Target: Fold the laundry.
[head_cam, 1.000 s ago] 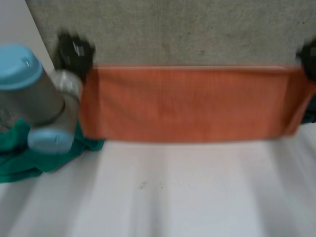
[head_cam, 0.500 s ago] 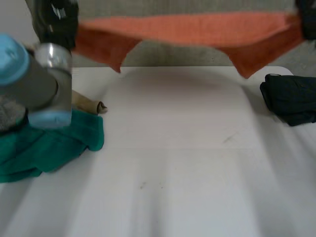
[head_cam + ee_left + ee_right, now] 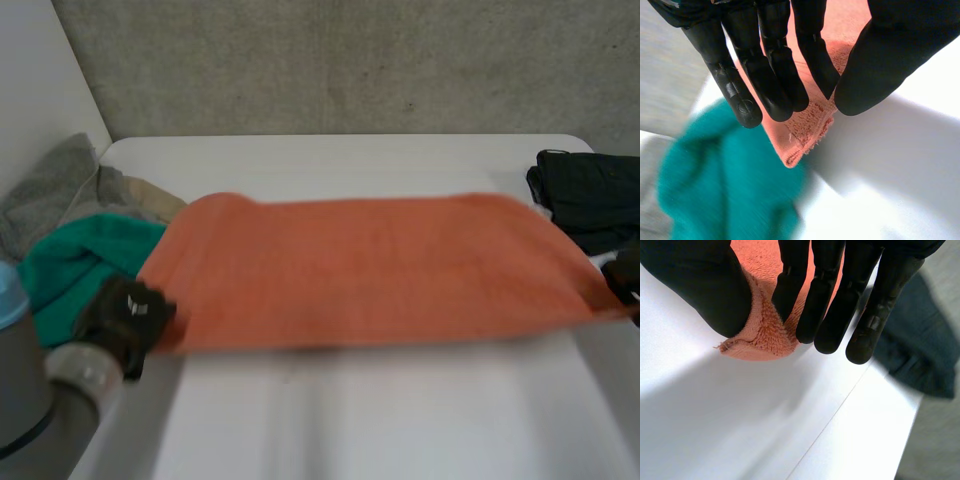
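An orange towel point(image 3: 370, 270) is stretched wide across the middle of the white table point(image 3: 400, 420), folded into a long band. My left hand point(image 3: 125, 318) pinches its near left corner point(image 3: 805, 132) between straight fingers point(image 3: 775, 75) and thumb. My right hand point(image 3: 625, 272) pinches the near right corner point(image 3: 762, 337) the same way, thumb against fingers point(image 3: 830, 305). Both corners hang just above the tabletop.
A teal cloth point(image 3: 70, 265) lies at the left, just beside my left hand, with a grey cloth point(image 3: 45, 190) and a beige one point(image 3: 145, 195) behind it. A dark garment point(image 3: 590, 195) sits at the right edge, near my right hand point(image 3: 912, 355).
The towel was held high at the far side; both hands have swung it down and toward me, and it now spreads over the table's middle.
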Controlling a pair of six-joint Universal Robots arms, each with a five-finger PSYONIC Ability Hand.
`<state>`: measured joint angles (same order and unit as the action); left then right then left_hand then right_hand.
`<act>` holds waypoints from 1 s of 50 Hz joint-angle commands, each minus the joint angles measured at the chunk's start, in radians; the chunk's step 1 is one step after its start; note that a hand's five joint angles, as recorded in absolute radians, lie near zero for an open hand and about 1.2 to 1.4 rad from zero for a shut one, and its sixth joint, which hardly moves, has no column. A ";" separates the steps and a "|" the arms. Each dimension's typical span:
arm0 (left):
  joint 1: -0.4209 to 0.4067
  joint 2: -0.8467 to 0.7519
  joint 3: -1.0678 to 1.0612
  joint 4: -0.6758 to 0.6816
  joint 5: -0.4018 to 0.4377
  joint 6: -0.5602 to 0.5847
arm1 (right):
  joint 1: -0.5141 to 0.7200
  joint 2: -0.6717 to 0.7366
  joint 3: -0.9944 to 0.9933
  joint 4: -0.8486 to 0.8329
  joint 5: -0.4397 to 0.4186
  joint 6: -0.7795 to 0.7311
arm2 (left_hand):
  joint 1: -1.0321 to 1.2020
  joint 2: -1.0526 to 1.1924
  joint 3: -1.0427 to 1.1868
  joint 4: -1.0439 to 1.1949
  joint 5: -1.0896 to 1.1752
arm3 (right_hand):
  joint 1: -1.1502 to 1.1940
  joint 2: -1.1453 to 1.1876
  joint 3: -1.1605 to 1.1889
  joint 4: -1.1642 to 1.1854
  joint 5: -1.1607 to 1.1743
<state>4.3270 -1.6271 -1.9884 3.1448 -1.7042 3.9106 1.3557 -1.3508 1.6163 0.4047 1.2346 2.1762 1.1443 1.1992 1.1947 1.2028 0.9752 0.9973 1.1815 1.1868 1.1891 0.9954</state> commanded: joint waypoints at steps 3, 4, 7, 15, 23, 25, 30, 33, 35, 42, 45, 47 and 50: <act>-0.041 0.070 0.009 -0.154 0.081 0.015 | -0.081 -0.065 0.043 0.175 -0.041 -0.161 | 0.252 0.197 0.202 0.193 0.247 | 0.399 0.215 0.209 0.207 0.226; -0.043 0.066 0.017 -0.137 0.081 0.013 | -0.078 -0.061 0.043 0.163 -0.044 -0.156 | 0.252 0.197 0.202 0.193 0.247 | 0.399 0.215 0.209 0.207 0.226; -0.044 0.000 0.066 -0.060 0.077 0.003 | -0.058 -0.010 0.039 0.077 -0.047 -0.113 | 0.252 0.197 0.202 0.193 0.247 | 0.399 0.215 0.209 0.207 0.226; -0.047 -0.241 0.249 0.152 0.049 0.003 | 0.134 0.186 -0.104 -0.217 0.066 -0.003 | 0.252 0.197 0.202 0.193 0.247 | 0.399 0.215 0.209 0.207 0.226; -0.059 -0.479 0.506 0.299 -0.061 0.021 | 0.186 0.372 -0.260 -0.423 0.201 -0.006 | 0.252 0.197 0.202 0.193 0.247 | 0.399 0.215 0.209 0.207 0.226; -0.058 -0.529 0.563 0.311 -0.064 0.029 | 0.195 0.404 -0.286 -0.457 0.206 -0.006 | 0.252 0.197 0.202 0.193 0.247 | 0.399 0.215 0.209 0.207 0.226; -0.061 -0.670 0.736 0.331 -0.066 0.100 | 0.204 0.487 -0.358 -0.581 0.210 -0.003 | 0.252 0.197 0.202 0.193 0.247 | 0.399 0.215 0.209 0.207 0.226; -0.066 -0.720 0.796 0.345 -0.066 0.147 | 0.206 0.513 -0.377 -0.639 0.216 -0.003 | 0.252 0.197 0.202 0.193 0.247 | 0.399 0.215 0.209 0.207 0.226; -0.070 -0.757 0.832 0.369 -0.064 0.179 | 0.217 0.532 -0.384 -0.699 0.217 -0.004 | 0.252 0.197 0.202 0.193 0.247 | 0.399 0.215 0.209 0.207 0.226; -0.113 -0.789 0.832 0.529 -0.057 0.194 | 0.266 0.538 -0.381 -0.791 0.258 0.017 | -0.828 -0.883 -0.878 -0.886 -0.833 | -0.823 -1.007 -1.012 -1.015 -0.995; -0.138 -0.771 0.801 0.599 -0.057 0.193 | 0.270 0.501 -0.348 -0.779 0.275 0.066 | -0.970 -1.025 -1.020 -1.028 -0.975 | -0.823 -1.007 -1.012 -1.015 -0.995; -0.145 -0.749 0.778 0.626 -0.057 0.190 | 0.269 0.464 -0.308 -0.764 0.275 0.109 | -0.970 -1.025 -1.020 -1.028 -0.975 | -0.823 -1.007 -1.012 -1.015 -0.995; -0.144 -0.685 0.718 0.647 -0.058 0.187 | 0.255 0.360 -0.216 -0.719 0.263 0.184 | -0.970 -1.025 -1.020 -1.028 -0.975 | -0.823 -1.007 -1.012 -1.015 -0.995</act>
<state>4.2015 -2.4002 -1.1767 3.7179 -1.7621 4.1061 1.6229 -0.8513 1.2737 -0.3774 1.5002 2.2430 0.1980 0.2045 0.2110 0.2024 0.0475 0.2011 0.2183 0.2094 0.2322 0.0658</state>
